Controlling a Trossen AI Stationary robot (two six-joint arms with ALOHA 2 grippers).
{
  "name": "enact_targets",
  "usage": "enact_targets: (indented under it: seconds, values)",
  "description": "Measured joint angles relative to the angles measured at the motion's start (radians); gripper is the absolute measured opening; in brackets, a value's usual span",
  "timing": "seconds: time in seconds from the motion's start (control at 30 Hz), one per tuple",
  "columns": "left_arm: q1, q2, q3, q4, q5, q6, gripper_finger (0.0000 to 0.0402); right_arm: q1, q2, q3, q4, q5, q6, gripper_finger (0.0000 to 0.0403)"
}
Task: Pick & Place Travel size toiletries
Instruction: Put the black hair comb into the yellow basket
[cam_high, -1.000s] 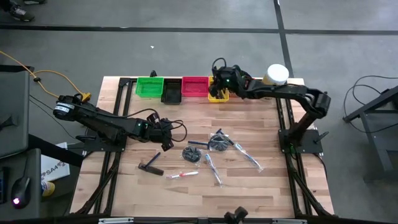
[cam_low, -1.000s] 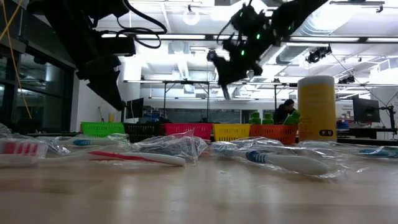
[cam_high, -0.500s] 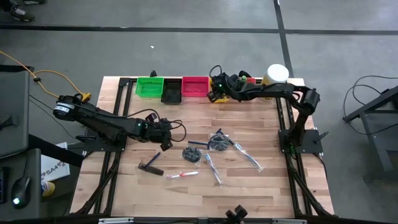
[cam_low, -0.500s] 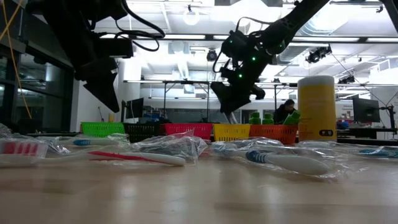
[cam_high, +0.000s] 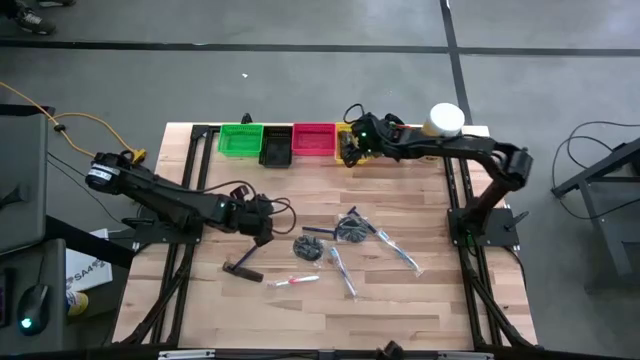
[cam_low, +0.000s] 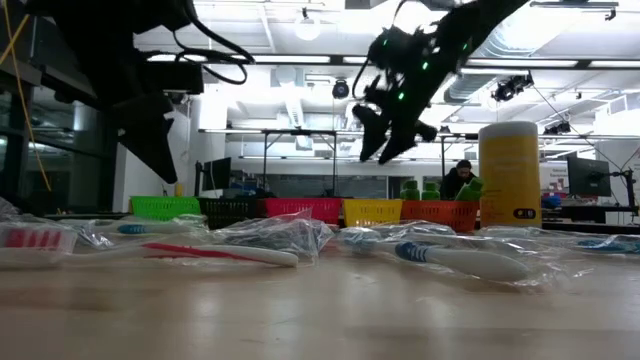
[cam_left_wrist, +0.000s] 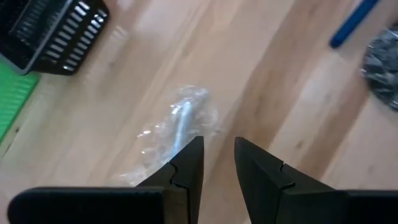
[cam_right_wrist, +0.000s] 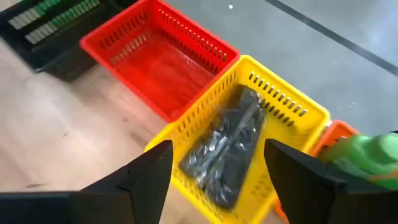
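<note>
Nearest the front edge of the pale wood-plank table (cam_high: 400, 300), toiletries lie loose: pink-handled toothbrush in clear wrap (cam_high: 292, 281), black comb w/ L-shaped handle (cam_high: 241, 267), blue-and-white wrapped toothbrushes (cam_high: 342, 270), plus another wrapped brush (cam_high: 398, 250) further right. Low view shows same clutter up close — pink brush (cam_low: 215, 253), blue/white one (cam_low: 455, 260), crinkly clear wraps.

Mid-table: two dark round discs in wrap (cam_high: 308, 247) & (cam_high: 350, 229), just beside each other.

Left gripper (cam_high: 265, 222) sits mid-left of table, near the discs, above the comb. Wrist view: its dark fingers (cam_left_wrist: 186, 168) stand narrowly apart w/ nothing between them; a clear-wrapped slim white piece (cam_left_wrist: 180, 124) lies on the wood just beyond the tips, not gripped.

Far edge: row of slotted plastic bins — green (cam_high: 240, 139), black (cam_high: 276, 148), red (cam_high: 313, 139), yellow (cam_high: 349, 152), then orange (cam_right_wrist: 333, 134) seen from right wrist. Little green bottle (cam_right_wrist: 367, 155) sits at the orange bin. Large pale-yellow cylinder w/ white lid (cam_high: 444, 121) stands at far right corner.

Right gripper (cam_high: 350, 146) hangs over the yellow bin, fingers (cam_right_wrist: 140, 177) spread wide, empty. Directly below them, a dark wrapped bundle (cam_right_wrist: 227, 146) lies inside the yellow bin (cam_right_wrist: 280, 112), apart from the fingers. Red bin (cam_right_wrist: 155, 62) beside it looks bare inside.

Low view, way back in room: a person (cam_low: 460, 178) partly visible behind the bins.
</note>
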Motion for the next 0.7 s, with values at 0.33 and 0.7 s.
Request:
enact_targets:
  seconds: [0.33,0.7]
  values:
    - [-0.115,-0.055,0.0,-0.027,0.129,0.08,0.009,0.242,-0.237,-0.088,-0.149,-0.001,0.008,0.0237]
    - [-0.255,-0.048,0.0,-0.1,0.414,0.241,0.0124,0.588,-0.277,-0.259,0.05,0.061,0.09,0.0235]
